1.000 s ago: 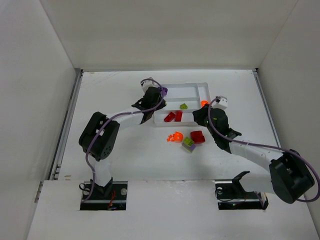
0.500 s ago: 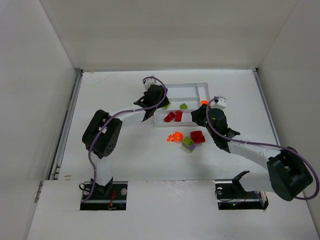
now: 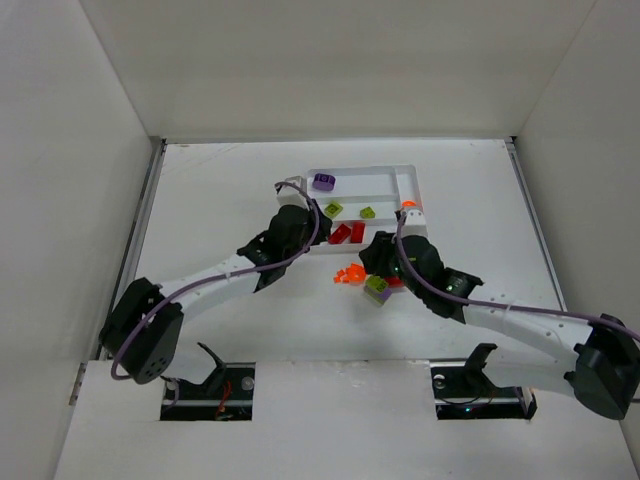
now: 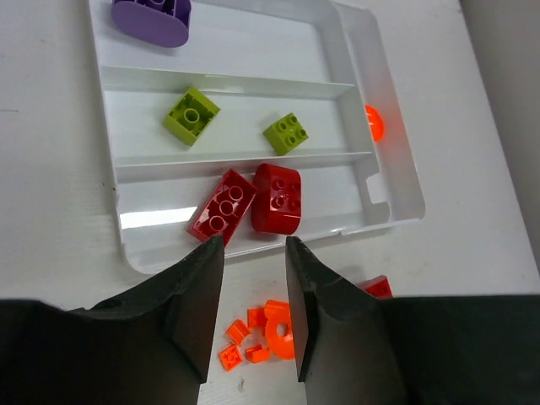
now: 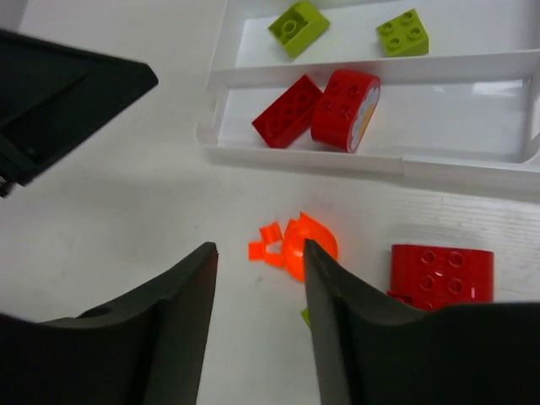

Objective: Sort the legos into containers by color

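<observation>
Both my arms are over the table [image 3: 220,190] right now, on the near side of the white tray [image 3: 400,172]. My left gripper [image 4: 253,245] hangs just off the tray's near left corner. Its jaws are spread apart and there is nothing between them. From its camera I look straight into the slots.

The far slot holds a purple brick [image 4: 152,13]. The middle slot has two lime bricks [image 4: 191,116], set apart from each other. The near slot has two red bricks [image 4: 223,207] lying side by side and touching. In the narrow end slot sits an orange round piece [image 4: 374,123].

My right gripper [image 5: 259,249] is parted and empty too. It hovers over the table just in front of the tray. Between its fingers [image 5: 181,321] I see the orange bits [image 5: 299,245], one curved piece with a few small chips beside it, out on the table.

To their right lies a loose red brick [image 5: 440,272], also outside the tray. From above, a lime-and-purple brick [image 3: 377,287] sits just near of the right gripper, close beside that red one. My left gripper shows as a dark shape in the top left corner of the right wrist view, well apart from the orange bits.
</observation>
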`<state>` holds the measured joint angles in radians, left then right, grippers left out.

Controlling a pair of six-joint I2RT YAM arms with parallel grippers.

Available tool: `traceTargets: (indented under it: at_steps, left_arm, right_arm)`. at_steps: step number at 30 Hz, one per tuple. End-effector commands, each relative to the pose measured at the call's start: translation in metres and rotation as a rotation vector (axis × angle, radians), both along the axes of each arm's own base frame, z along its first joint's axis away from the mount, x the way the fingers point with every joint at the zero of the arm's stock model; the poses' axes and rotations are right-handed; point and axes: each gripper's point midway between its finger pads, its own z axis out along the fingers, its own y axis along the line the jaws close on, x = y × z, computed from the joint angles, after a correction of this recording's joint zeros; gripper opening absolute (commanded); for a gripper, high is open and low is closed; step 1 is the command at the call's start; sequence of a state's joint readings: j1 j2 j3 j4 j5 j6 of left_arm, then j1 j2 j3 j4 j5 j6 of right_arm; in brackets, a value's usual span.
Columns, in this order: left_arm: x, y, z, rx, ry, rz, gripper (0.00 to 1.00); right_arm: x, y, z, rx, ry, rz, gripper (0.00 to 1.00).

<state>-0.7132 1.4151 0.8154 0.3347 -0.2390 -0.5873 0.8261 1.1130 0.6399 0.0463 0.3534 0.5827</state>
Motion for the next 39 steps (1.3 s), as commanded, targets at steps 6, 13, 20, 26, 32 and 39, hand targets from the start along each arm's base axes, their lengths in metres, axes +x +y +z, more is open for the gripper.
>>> traceTargets:
  at_steps: [6,13,20,26,32,39]
  left_arm:
    - [-0.025,0.026,0.005,-0.102,-0.088,-0.001,0.33]
    - [-0.039,0.063,-0.011,-0.143,-0.108,0.060,0.35]
    - [-0.048,0.081,-0.017,-0.187,-0.129,0.100,0.35]
    - [-0.050,0.089,-0.012,-0.226,-0.136,0.120,0.36]
    - [-0.049,0.089,-0.014,-0.233,-0.129,0.121,0.36]
    - [-0.049,0.086,-0.017,-0.228,-0.118,0.117,0.36]
  right_arm:
    - [-0.033,-0.026,-0.018,-0.147,0.154,-0.044,0.57]
    - [-0.042,0.058,0.002,-0.149,0.151,0.207,0.34]
    - [0.005,0.074,-0.041,-0.246,0.276,0.102,0.49]
    - [0.026,0.060,-0.071,-0.429,0.336,-0.030,0.47]
    - [0.024,0.047,-0.088,-0.512,0.388,-0.101,0.47]
    - [0.011,0.038,-0.103,-0.552,0.422,-0.124,0.44]
